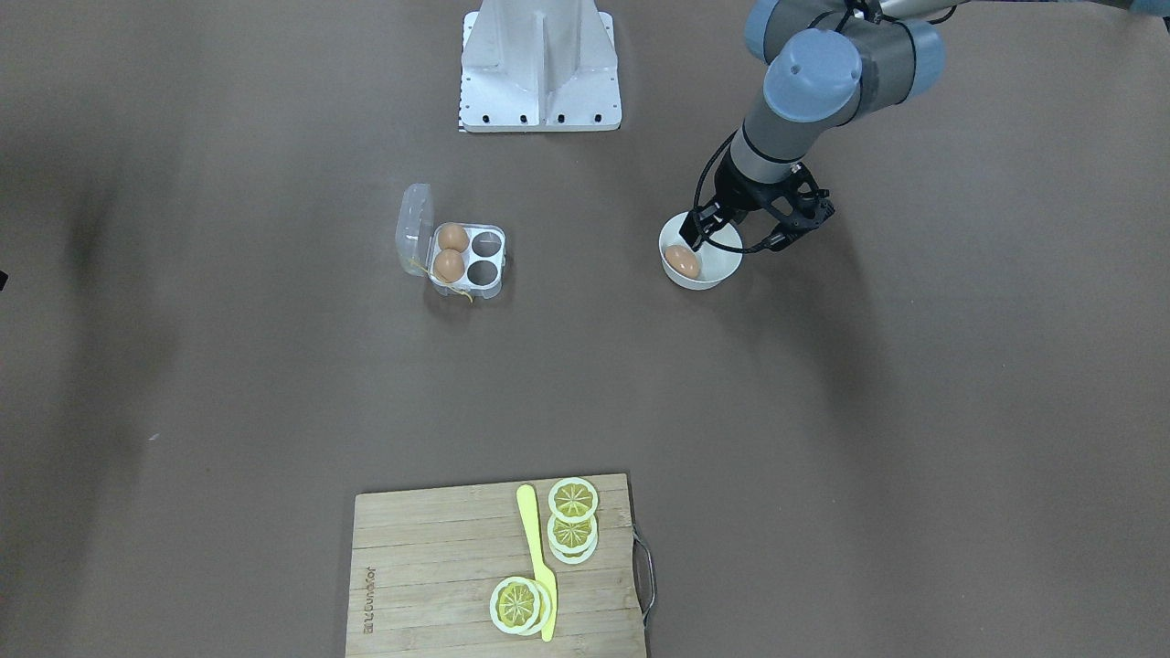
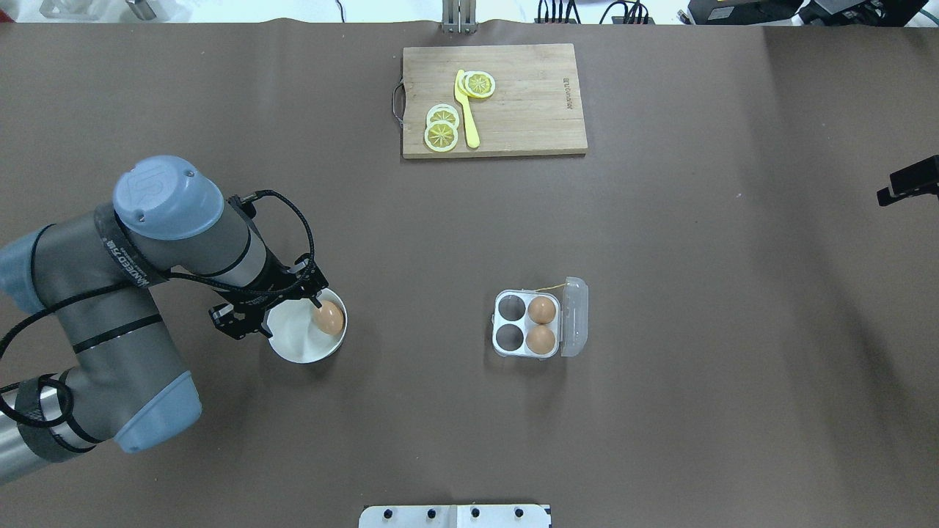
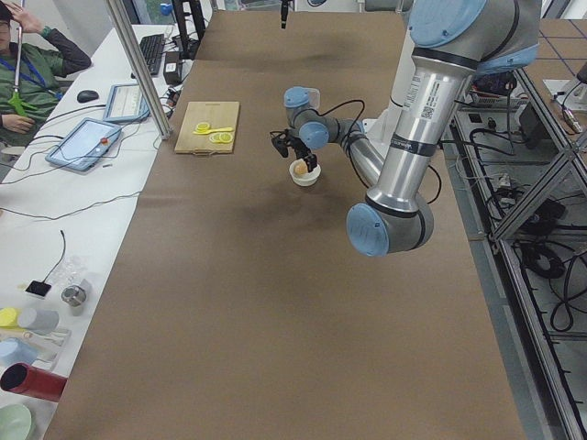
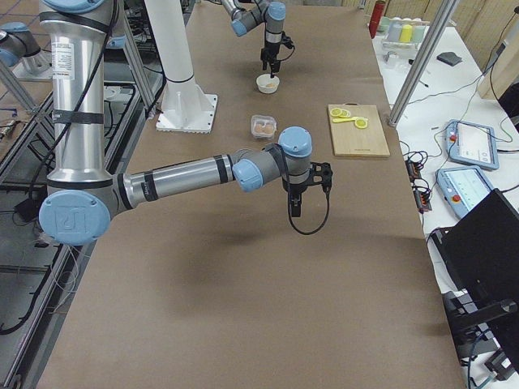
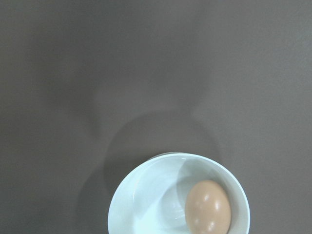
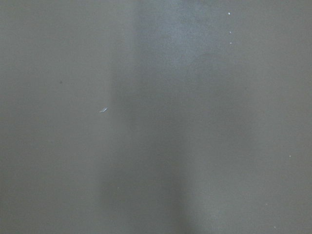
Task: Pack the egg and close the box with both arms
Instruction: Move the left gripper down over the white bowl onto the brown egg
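Egg (image 5: 208, 207) first, since it's right under the left wrist cam: brown-orange, smooth, slightly glossy, lying against the 3 o'clock wall of the white bowl (image 5: 146, 195). My guess is it's light and rigid but brittle, and slick enough to roll. You'd want a gentle pinch across the fat middle, not the ends, and that wall leaves little finger room.

Your left gripper (image 2: 270, 313) hangs over the bowl with its fingers spread wide, holding nothing. At 3 o'clock from the bowl in the overhead view sits the box (image 2: 525, 323), lid (image 2: 576, 317) flipped open, two other eggs (image 2: 542, 309) inside and two cups free. Right gripper (image 4: 293, 203) hovers over the table (image 4: 243, 267), well away. It's open.
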